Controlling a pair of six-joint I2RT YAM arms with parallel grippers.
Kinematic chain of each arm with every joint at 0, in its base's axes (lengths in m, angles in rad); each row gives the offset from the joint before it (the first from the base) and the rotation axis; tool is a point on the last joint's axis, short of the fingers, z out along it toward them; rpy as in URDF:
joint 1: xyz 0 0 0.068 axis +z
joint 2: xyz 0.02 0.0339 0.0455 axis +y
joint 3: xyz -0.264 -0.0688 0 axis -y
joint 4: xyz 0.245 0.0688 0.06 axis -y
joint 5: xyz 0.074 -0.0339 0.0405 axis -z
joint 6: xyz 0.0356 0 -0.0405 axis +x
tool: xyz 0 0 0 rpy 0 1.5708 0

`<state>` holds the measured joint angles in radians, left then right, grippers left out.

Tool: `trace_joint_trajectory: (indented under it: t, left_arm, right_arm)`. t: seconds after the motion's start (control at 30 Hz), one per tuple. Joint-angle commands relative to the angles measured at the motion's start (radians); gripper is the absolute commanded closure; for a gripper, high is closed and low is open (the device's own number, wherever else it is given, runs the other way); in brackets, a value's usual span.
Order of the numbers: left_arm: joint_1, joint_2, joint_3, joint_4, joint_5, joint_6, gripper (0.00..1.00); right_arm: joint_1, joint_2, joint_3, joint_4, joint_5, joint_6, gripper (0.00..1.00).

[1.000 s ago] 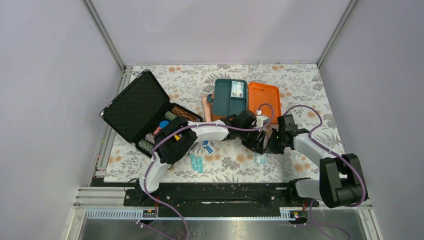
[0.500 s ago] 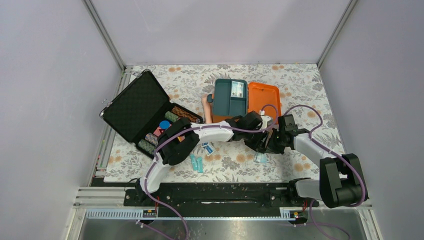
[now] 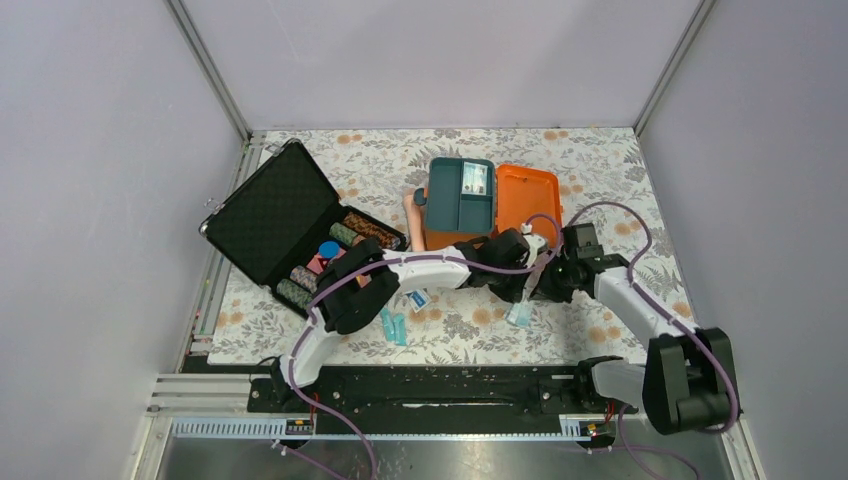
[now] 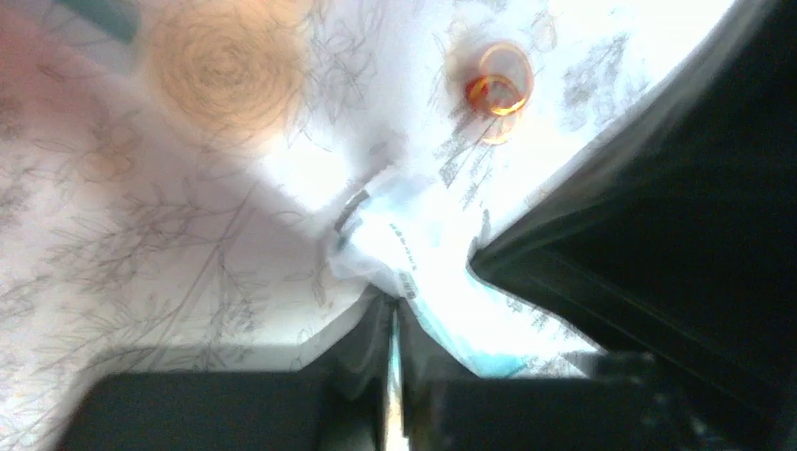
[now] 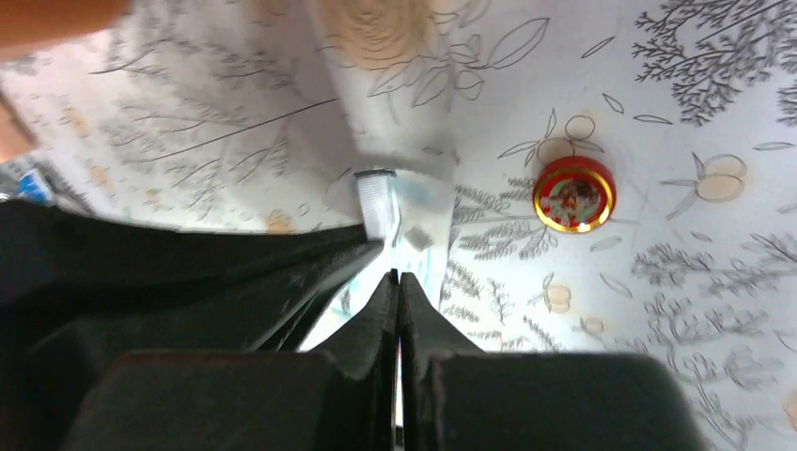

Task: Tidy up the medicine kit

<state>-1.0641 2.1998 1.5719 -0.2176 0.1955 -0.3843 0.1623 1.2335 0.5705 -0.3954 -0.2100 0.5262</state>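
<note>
**Item:** medicine kit (image 3: 528, 198). A small orange box with its orange lid thrown flat open. The dark teal divided tray is exposed beside the lid, and one compartment holds small pale packets.

**Location:** just beyond both grippers, near them and not touching.

**Left gripper** (image 4: 393, 324): fingers pressed together, pinching a clear sachet (image 4: 404, 246) with a blue edge.

**Right gripper** (image 5: 398, 282): fingers pressed together just above the same sachet, holding nothing.

**Also present:** a round red-and-gold tin (image 5: 574, 194) on the floral cloth (image 5: 695, 310), near the sachet and right of the right gripper.

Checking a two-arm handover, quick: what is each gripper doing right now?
Left gripper: closed, pinching the small clear plastic sachet with teal print.
Right gripper: closed but empty, just above the same sachet.
</note>
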Motion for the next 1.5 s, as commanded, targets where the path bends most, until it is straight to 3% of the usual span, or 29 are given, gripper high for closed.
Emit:
trace_joint_trajectory:
  t: [0.0,0.17,0.27,0.4,0.5,0.77,0.87,1.17,1.47]
  left_arm:
    - [0.017,-0.128,-0.049,-0.064,-0.012,0.122,1.00]
    - [0.023,-0.297,-0.121,-0.029,-0.030,0.232,1.00]
    - [0.026,-0.393,-0.154,0.021,-0.027,0.311,1.00]
    - [0.061,-0.486,-0.129,0.012,-0.086,0.376,1.00]
    - [0.111,-0.495,-0.025,-0.055,-0.238,0.377,1.00]
    - [0.324,-0.296,0.335,-0.156,-0.381,0.278,1.00]
    - [0.358,-0.212,0.398,-0.147,-0.386,0.260,1.00]
    - [0.357,-0.085,0.420,-0.094,-0.392,0.212,1.00]
    - [0.340,-0.001,0.455,-0.076,-0.415,0.256,1.00]
  right_arm:
    - [-0.007,-0.149,0.173,-0.145,-0.050,-0.154,1.00]
    - [-0.008,-0.306,0.353,-0.345,-0.045,-0.337,0.94]
    - [-0.008,-0.354,0.447,-0.439,0.040,-0.428,0.91]
    - [-0.009,-0.398,0.454,-0.464,0.138,-0.515,0.90]
    - [-0.010,-0.411,0.418,-0.441,0.062,-0.560,0.87]
    - [-0.010,-0.365,0.379,-0.408,-0.210,-0.578,0.52]
    - [-0.017,-0.358,0.377,-0.376,-0.212,-0.580,0.44]
    - [-0.051,-0.338,0.340,-0.400,-0.198,-0.546,0.42]
    - [-0.052,-0.344,0.320,-0.412,-0.188,-0.552,0.41]
